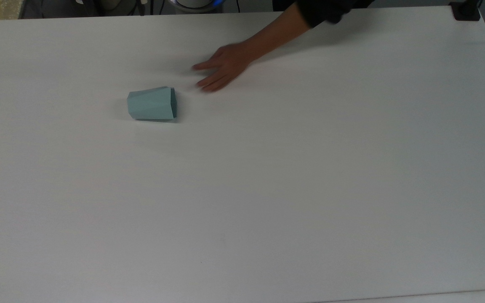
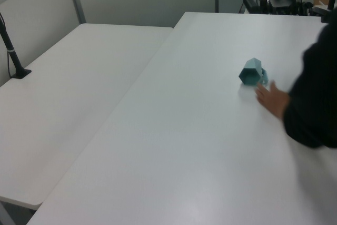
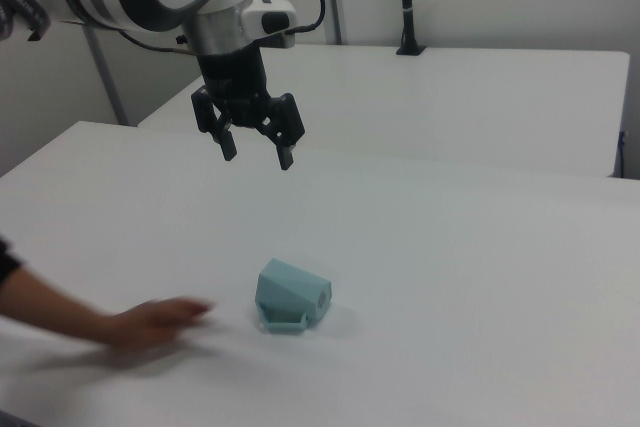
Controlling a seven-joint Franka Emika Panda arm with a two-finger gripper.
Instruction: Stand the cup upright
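With the gripper (image 3: 257, 151) spread open well above the tipped teal cup (image 3: 291, 296), you'd pinch across its light, stiff, probably slippery facets, minding the person's hand (image 3: 152, 323) beside it.

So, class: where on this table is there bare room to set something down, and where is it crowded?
Bare: the table from the top view's bottom edge up to the tipped cup, and its whole right side. Crowded: around the cup, where a person's hand lies beside it.

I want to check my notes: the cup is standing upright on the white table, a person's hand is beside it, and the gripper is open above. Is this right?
Not quite. The cup lies on its side on the table, as the right view shows. The hand beside it and the open gripper above are correct.
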